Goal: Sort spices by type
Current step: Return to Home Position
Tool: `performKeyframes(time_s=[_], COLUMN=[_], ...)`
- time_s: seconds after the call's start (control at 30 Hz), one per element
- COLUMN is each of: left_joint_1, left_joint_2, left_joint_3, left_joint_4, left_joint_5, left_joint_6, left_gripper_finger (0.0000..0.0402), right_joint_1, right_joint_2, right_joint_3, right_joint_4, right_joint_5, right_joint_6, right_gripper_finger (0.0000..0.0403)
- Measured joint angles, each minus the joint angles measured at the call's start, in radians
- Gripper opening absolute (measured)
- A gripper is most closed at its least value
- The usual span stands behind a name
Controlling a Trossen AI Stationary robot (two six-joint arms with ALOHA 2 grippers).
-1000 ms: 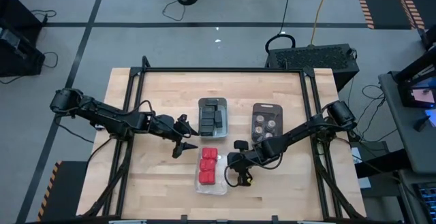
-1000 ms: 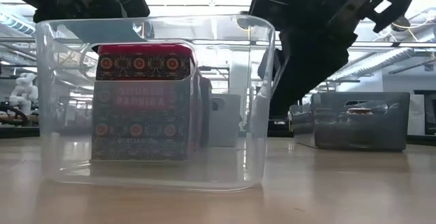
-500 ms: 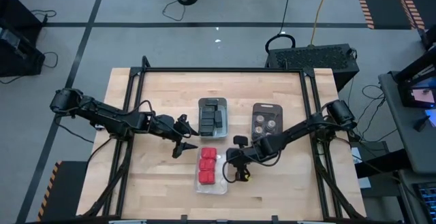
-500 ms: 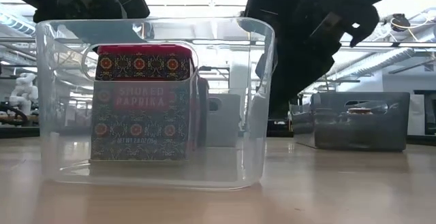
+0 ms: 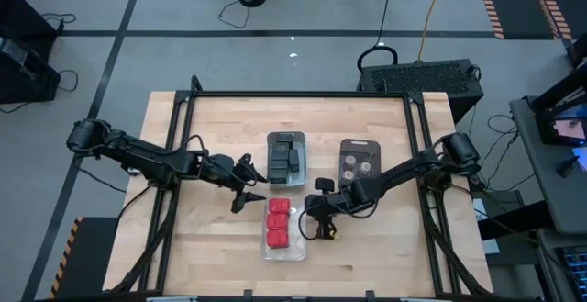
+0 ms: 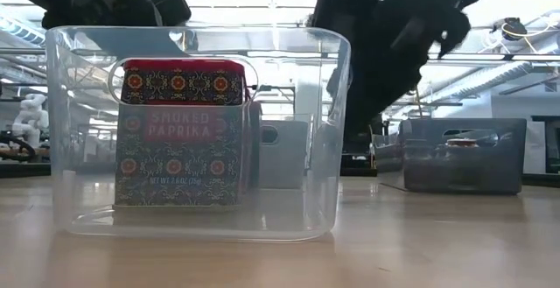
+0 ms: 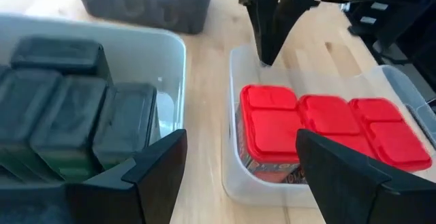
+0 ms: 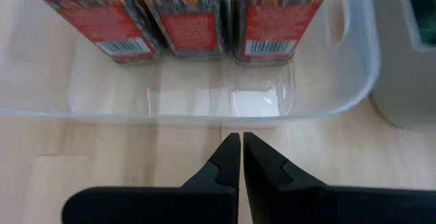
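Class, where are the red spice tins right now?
High view: the red spice tins stand in a clear tray mid-table, just below the dark tins in the picture, the right gripper at its right.

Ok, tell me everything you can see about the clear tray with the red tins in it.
The clear tray is see-through plastic, rectangular with rounded corners and tall walls. It sits flat on the wooden table. Three red-lidded tins labelled smoked paprika stand upright in a row along one long wall, leaving bare floor beside them. The right hand, shut, hovers just outside the other long wall; whether it touches is unclear.
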Motion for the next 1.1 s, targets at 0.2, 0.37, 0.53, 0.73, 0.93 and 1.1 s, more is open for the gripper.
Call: performKeyframes(time_s=[0.2, 0.37, 0.53, 0.73, 0.93, 1.1], left_joint_1=[0.026, 0.046, 0.059, 0.06, 0.06, 0.06], left_joint_2=[-0.087, -0.227, -0.381, -0.532, -0.675, -0.808], left_joint_3=[-0.001, -0.001, 0.001, 0.001, 0.001, 0.001], left_joint_4=[-0.03, -0.085, -0.144, -0.192, -0.298, -0.406], left_joint_5=[-0.001, -0.032, -0.056, -0.153, -0.247, -0.275], left_joint_6=[0.025, 0.06, 0.091, 0.161, 0.2, 0.201], left_gripper_finger=[0.0281, 0.0281, 0.0281, 0.0281, 0.0281, 0.0281], right_joint_1=[-0.016, -0.029, -0.031, -0.031, -0.031, -0.034], right_joint_2=[-0.132, -0.276, -0.407, -0.538, -0.647, -0.761], right_joint_3=[0.0, 0.0, 0.0, 0.0, -0.003, -0.116], right_joint_4=[-0.103, -0.142, -0.199, -0.234, -0.267, -0.193], right_joint_5=[0.002, 0.008, 0.071, 0.086, 0.087, 0.163], right_joint_6=[-0.009, -0.037, -0.055, -0.109, -0.143, -0.164], right_gripper_finger=[0.0, 0.0, 0.0, 0.0, 0.0, 0.0])
